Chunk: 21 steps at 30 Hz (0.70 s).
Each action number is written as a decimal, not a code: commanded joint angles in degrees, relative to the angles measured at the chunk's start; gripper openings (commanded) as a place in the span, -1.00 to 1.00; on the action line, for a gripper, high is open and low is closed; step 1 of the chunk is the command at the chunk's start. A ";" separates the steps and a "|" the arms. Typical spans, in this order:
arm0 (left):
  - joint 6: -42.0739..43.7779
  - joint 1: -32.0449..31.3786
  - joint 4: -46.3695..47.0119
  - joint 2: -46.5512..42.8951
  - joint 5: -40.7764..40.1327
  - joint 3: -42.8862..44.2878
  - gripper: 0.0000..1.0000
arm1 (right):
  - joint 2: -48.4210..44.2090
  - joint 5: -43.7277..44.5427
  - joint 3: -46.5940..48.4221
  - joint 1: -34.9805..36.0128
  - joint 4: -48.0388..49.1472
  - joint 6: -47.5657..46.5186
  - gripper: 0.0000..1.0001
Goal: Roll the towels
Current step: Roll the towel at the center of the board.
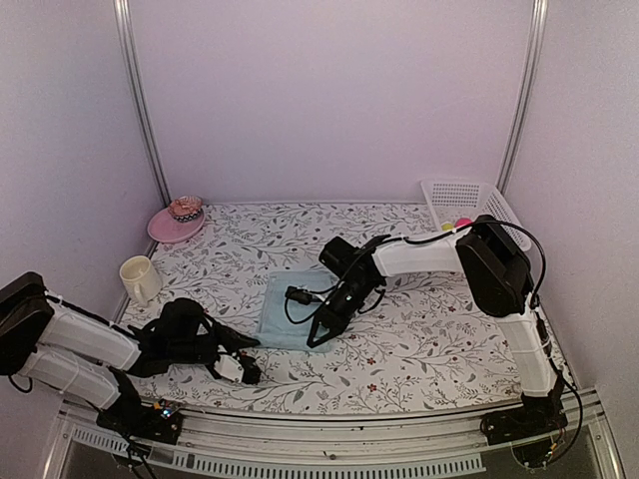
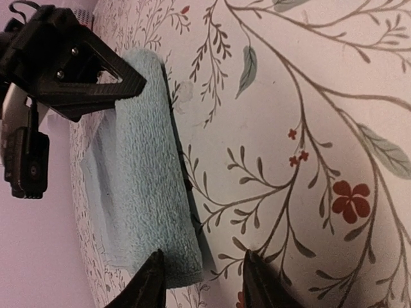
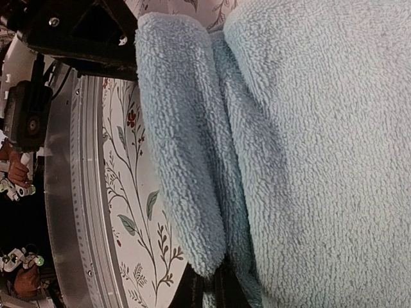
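Towel (image 1: 285, 299) roll lies left-right. Right gripper (image 1: 318, 339) pressed together in crease; left gripper (image 2: 204, 279) spread, just near-left of roll end.

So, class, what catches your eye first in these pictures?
A pale aqua towel lies in the middle of the flower-patterned table, its near edge rolled up and pinched by the right gripper. The left gripper sits open at the near left. A pink plate rests in the far-left corner.
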 commanded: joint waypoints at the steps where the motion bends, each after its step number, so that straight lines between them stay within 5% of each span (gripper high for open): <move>1: -0.63 -0.61 6.15 3.02 -2.50 0.53 -0.17 | 3.06 -0.23 1.20 -0.73 -1.30 -0.70 -0.94; 21: -1.53 -0.63 7.25 11.62 -8.04 3.87 -0.41 | 5.67 -3.07 3.50 -1.11 -3.15 -2.36 -0.93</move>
